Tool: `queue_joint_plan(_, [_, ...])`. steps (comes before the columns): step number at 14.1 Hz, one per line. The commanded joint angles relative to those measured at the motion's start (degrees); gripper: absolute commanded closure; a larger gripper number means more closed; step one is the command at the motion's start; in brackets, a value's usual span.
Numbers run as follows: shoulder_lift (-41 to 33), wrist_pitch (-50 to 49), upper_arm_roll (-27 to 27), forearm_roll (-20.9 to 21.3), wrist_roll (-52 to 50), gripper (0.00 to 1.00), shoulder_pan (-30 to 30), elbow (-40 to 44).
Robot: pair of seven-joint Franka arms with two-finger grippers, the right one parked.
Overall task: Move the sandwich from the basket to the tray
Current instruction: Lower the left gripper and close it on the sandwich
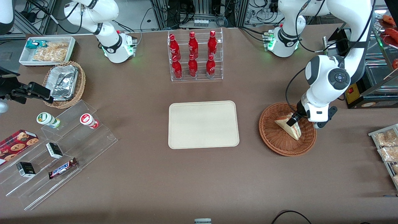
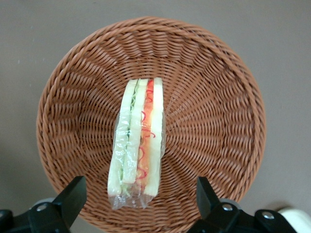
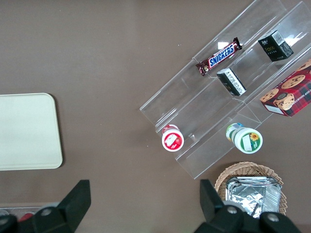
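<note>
Pincer point(image 1: 293, 120) low over basket point(image 1: 273, 140), right of frame centre in the front view.
Jaws spread wide, gripping nothing, above the sandwich point(image 2: 137, 145) lying in the basket; tray point(image 1: 203, 124) at mid-frame on the counter point(image 1: 186, 180), bare.

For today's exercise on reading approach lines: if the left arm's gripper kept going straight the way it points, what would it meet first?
Probably the sandwich: the gripper, fingers open, hangs over the basket with the wedge below them. How much gap remains is unclear.
</note>
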Motion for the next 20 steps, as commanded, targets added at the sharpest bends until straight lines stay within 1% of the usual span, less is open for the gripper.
queue_joint_plan(1, [0.1, 5.1, 0.6, -0.7, -6.6, 0.00, -0.8, -3.2])
queue_joint_plan(3, [1.8, 6.5, 0.6, -0.7, -11.0, 0.00, -0.8, -3.2])
queue_joint_plan(6, [3.3, 6.6, 0.6, -0.8, -11.3, 0.00, -0.7, -3.2])
queue_joint_plan(10, [6.8, 10.3, 0.6, -0.9, -11.9, 0.00, -0.7, -2.7])
queue_joint_plan(11, [7.1, 10.4, 0.6, -0.9, -12.2, 0.03, -0.8, -2.7])
queue_joint_plan(12, [7.2, 10.3, 0.6, -0.9, -12.3, 0.13, -0.9, -2.7])
queue_joint_plan(13, [7.2, 10.2, 0.6, -0.9, -12.3, 0.29, -0.9, -2.7])
queue_joint_plan(15, [6.7, 9.7, 0.6, -0.8, -11.6, 0.68, -1.0, -2.7])
queue_joint_plan(16, [6.4, 9.6, 0.6, -0.7, -11.0, 0.84, -1.1, -2.7])
queue_joint_plan(18, [5.8, 9.1, 0.6, -0.6, -8.1, 0.91, -1.3, -2.7])
queue_joint_plan(20, [4.4, 5.4, 0.6, -0.6, -0.8, 0.92, -1.5, -1.5])
